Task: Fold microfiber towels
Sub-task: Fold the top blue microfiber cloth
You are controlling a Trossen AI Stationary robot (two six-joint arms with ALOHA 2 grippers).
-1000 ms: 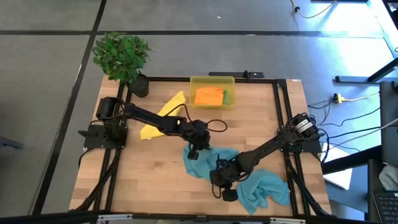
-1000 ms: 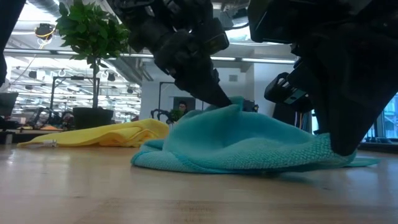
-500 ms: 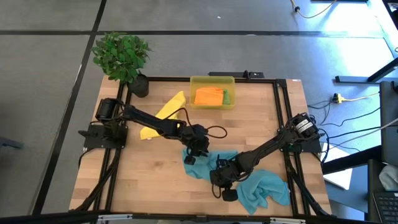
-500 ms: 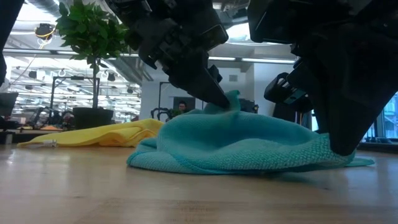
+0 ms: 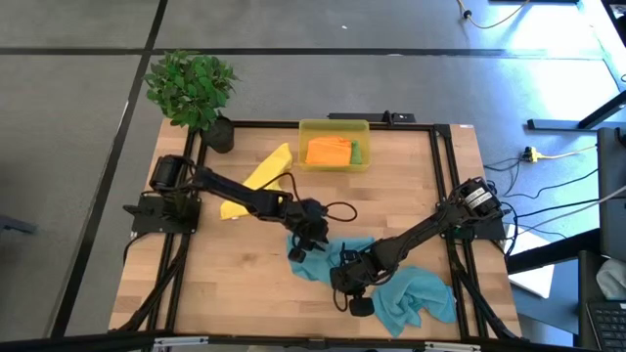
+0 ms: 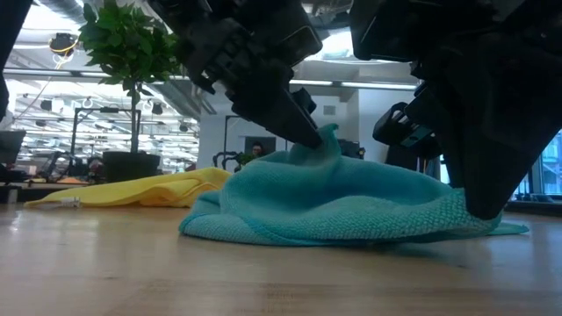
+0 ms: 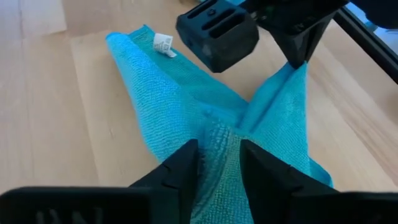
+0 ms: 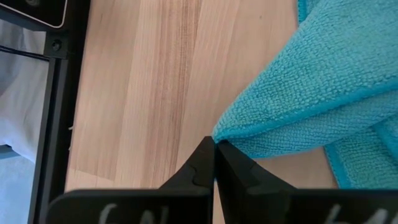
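Observation:
A teal microfiber towel lies bunched on the table's middle, with a white tag at one end. My left gripper stands open over it, and a raised fold of the towel sits between its fingers. My right gripper is shut on a corner of the same towel, toward the table's near edge. Another part of this towel lies crumpled at the near right. A yellow towel lies flat at the far left. My left gripper straddles a raised fold near the towel's middle, slanting down from the table's left; the fold fills the gap, and I cannot tell whether the fingers still touch it. My right gripper pinches a pointed corner of the teal towel at its fingertips, slanting down from the table's right. The rest of the towel lies on the table, slack.
A translucent yellow bin at the far edge holds an orange towel and a green one. A potted plant stands at the far left corner. Bare wood lies near left.
My left gripper has shifted a little toward the table's near edge, taking the fold with it. The towel's middle has bunched up higher into a peak beside the finger. The corner in my right gripper has stayed where it was.

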